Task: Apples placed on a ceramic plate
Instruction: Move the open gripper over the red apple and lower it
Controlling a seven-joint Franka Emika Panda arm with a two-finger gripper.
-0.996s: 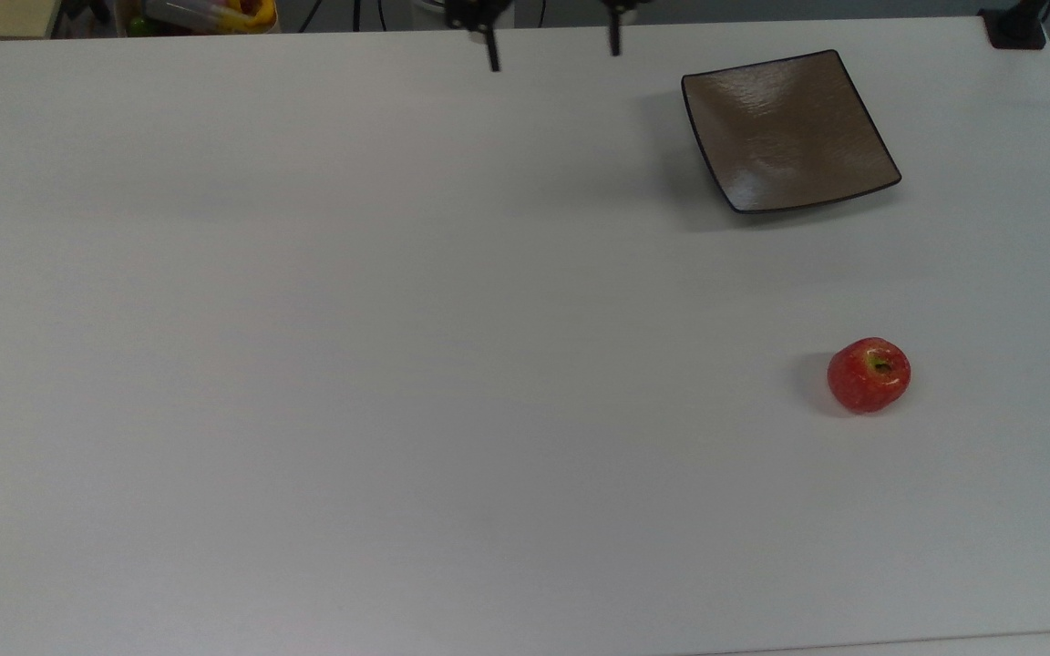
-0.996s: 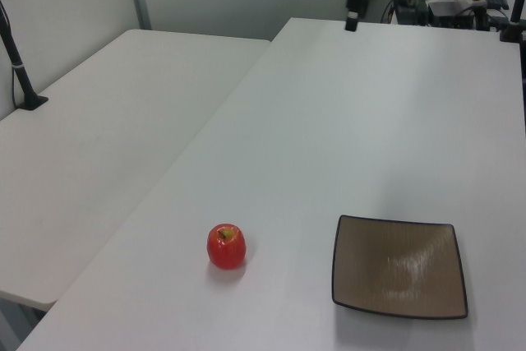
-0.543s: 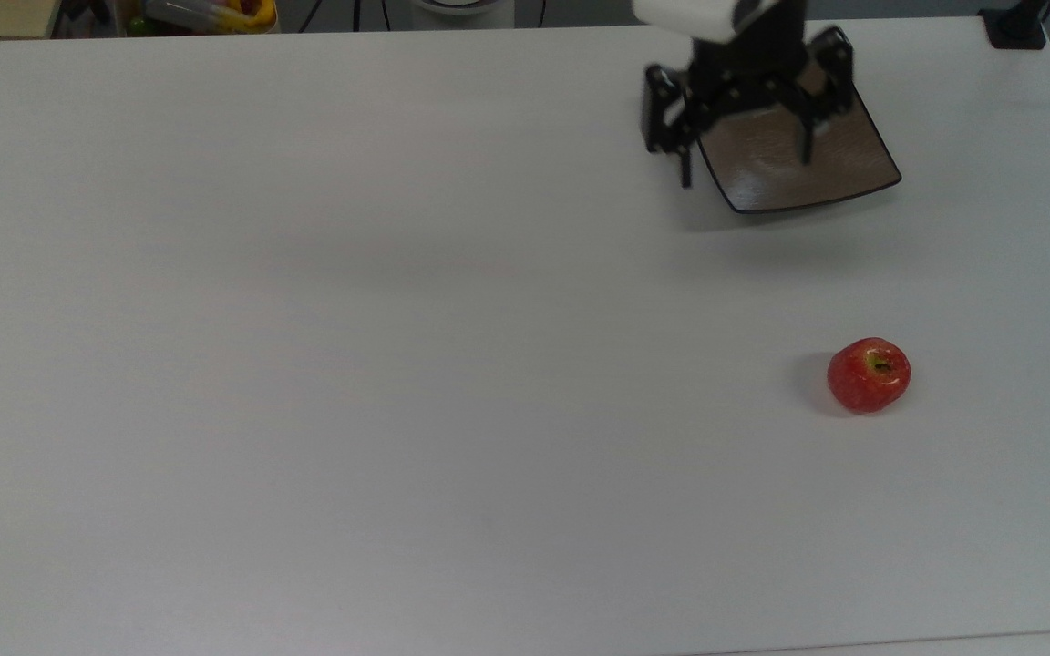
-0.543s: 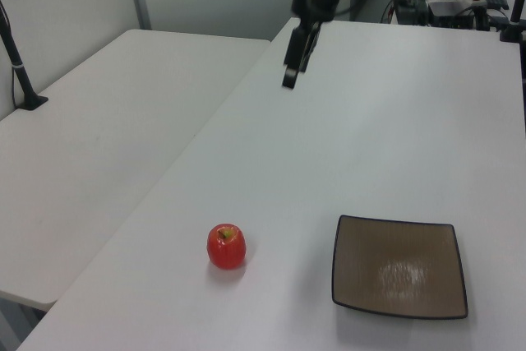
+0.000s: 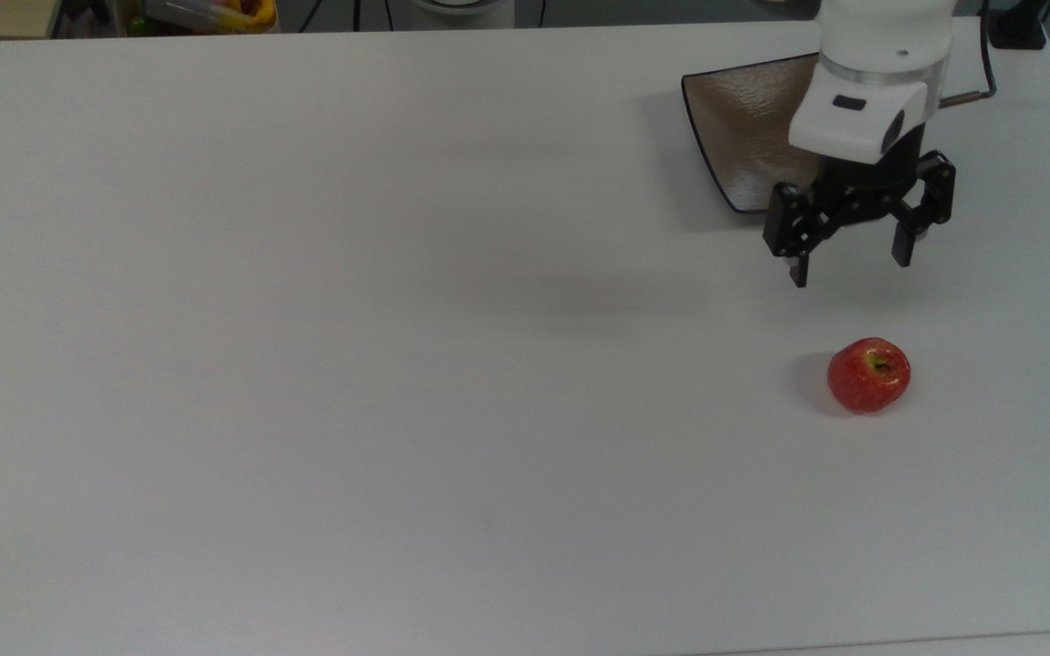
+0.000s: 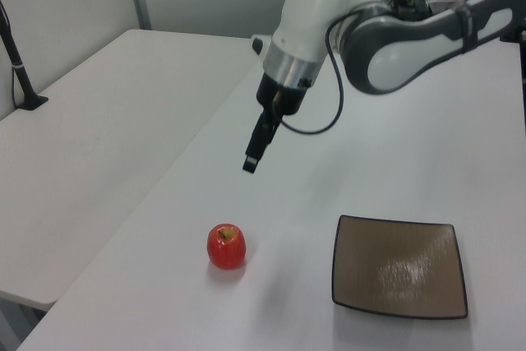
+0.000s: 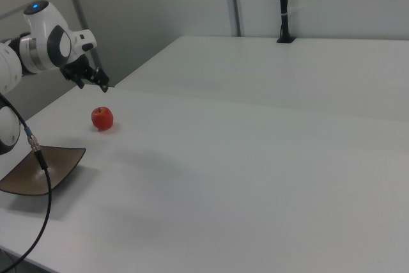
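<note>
- The apple [image 5: 869, 374] sits alone on the white surface [image 5: 397, 364], stem hollow up, touching nothing.
- The ceramic plate [image 5: 744, 137] lies flat on the same surface, well apart from the apple; in the top view the arm [image 5: 880, 82] covers most of its right part.
- The claw [image 5: 849, 260] hangs above the bare surface between plate and apple, fingers spread wide and holding nothing (the gap looks wider than the apple).
- In the left view the claw [image 6: 253, 158] is seen edge-on, up and to the right of the apple [image 6: 226, 246], clear of it; the plate [image 6: 399, 267] is bare.
- In the right view the claw [image 7: 96, 80] appears to be just above the apple [image 7: 102, 118], though its height over the surface is hard to judge there; the plate [image 7: 45, 171] lies at the right view's lower left.
</note>
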